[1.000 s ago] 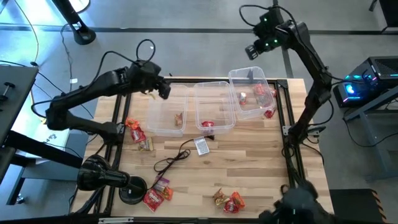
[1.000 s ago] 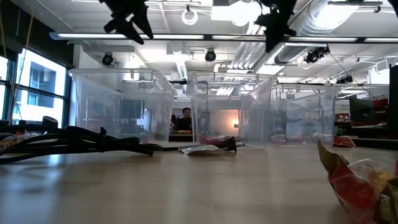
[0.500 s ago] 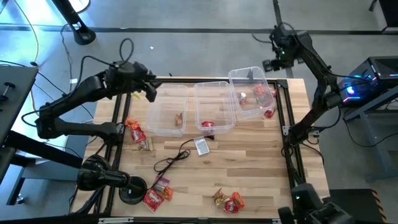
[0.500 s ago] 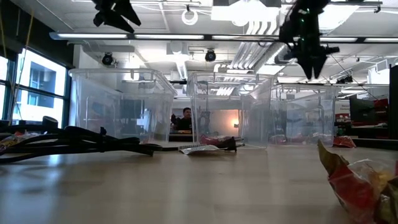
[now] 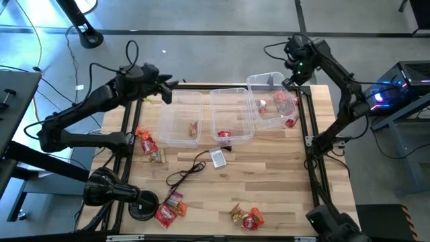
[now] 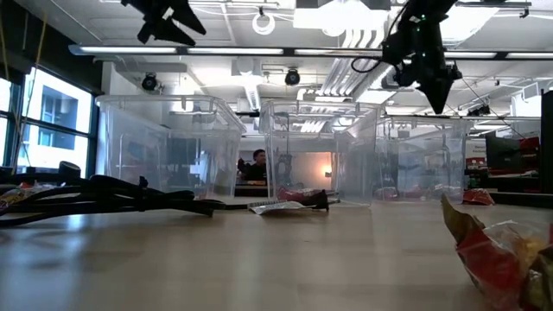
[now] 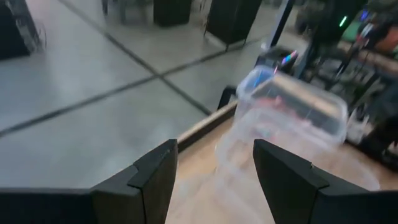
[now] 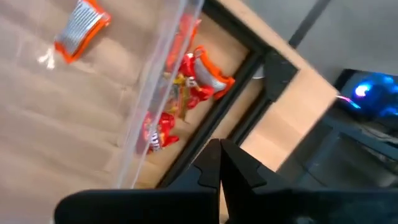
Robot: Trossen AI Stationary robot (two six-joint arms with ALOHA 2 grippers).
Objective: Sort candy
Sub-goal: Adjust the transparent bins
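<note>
2 grippers aloft: left gripper [image 5: 169, 94] open, right gripper [image 5: 290, 79] closed, empty.

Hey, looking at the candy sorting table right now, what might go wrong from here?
1. The right gripper hangs shut beside the right bin's far corner; a descent from there may knock the rim.
2. A black cable and grey tag lie among the loose candy; the fingers could snag them.
3. Candy near the front edge might get pushed off the table.
</note>
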